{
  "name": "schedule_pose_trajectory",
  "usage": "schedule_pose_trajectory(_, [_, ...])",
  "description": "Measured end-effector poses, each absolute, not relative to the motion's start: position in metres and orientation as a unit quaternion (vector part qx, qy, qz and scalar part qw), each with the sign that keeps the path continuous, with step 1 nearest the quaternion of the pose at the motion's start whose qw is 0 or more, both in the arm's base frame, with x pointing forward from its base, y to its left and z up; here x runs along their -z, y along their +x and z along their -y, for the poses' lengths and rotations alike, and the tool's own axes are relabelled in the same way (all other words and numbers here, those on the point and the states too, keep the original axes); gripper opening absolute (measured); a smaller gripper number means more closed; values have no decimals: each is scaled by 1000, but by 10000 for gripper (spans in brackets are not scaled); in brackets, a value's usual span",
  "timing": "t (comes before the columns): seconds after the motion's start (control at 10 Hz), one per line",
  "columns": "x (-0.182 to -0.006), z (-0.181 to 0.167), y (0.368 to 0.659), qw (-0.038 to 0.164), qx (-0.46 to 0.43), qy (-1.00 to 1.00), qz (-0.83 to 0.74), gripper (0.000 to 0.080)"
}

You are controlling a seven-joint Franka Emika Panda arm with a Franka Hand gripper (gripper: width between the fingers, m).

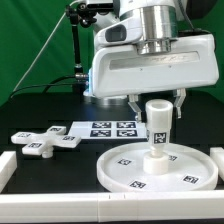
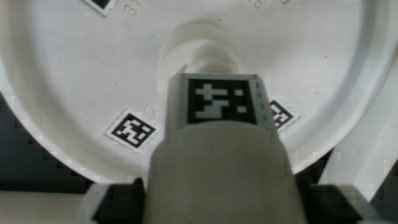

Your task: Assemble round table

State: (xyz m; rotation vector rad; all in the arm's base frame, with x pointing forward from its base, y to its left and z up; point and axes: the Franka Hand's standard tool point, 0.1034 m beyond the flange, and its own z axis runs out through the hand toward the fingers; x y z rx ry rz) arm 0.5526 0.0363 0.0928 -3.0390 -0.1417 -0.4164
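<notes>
The large round disc [image 1: 112, 173] lies flat on the black table at the front right, its tags facing up. The short thick cylinder leg [image 1: 158, 135] stands upright in the disc's centre. My gripper [image 1: 158, 106] comes down at a slight tilt over the leg, with a finger on each side of its top end. In the wrist view the leg [image 2: 217, 150] fills the middle, and the dark pads [image 2: 125, 200] sit against both its sides over the disc [image 2: 71, 85]. The gripper [image 2: 222, 205] looks shut on the leg. The cross-shaped foot piece [image 1: 45, 141] lies flat on the table at the exterior view's left.
The marker board [image 1: 110, 128] lies behind the disc, between it and the foot piece. Plain white bars run along the front edge [image 1: 60, 208], the left edge [image 1: 5, 165] and the right [image 1: 216, 152]. A green backdrop and cables stand behind.
</notes>
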Motion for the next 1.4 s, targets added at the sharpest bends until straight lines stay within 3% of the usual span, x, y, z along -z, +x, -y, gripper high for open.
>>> schedule_pose_trajectory(0.6, [-95, -36, 563, 35, 141, -988, 54, 409])
schedule_pose_trajectory(1.4, [-80, -30, 554, 24, 161, -985, 50, 409])
